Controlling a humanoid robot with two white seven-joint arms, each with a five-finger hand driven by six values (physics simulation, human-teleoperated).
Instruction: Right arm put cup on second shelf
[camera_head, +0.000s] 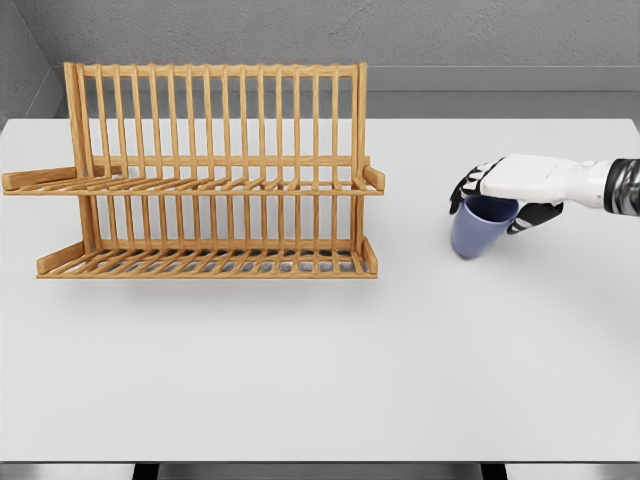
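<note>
Counter: white, flat, bare across the near half.

Cup: blue-violet, smooth, no handle visible; tilted, open mouth turned up and toward the hand, base lowest and pointing down-left. Stands at the right of the counter, well apart from the rack. Cannot tell whether base touches the counter or hangs just above it.

Right hand: white shell, black fingers; enters from the right edge, palm down over the cup's rim. Fingers curled around the upper rim, dark digits showing on both the left and right sides of the cup; closed on the cup, not spread.

Rack: wooden, slatted, two tiers, left of centre and farther back. Lower shelf resting on the counter; second shelf above it, both holding nothing.
</note>
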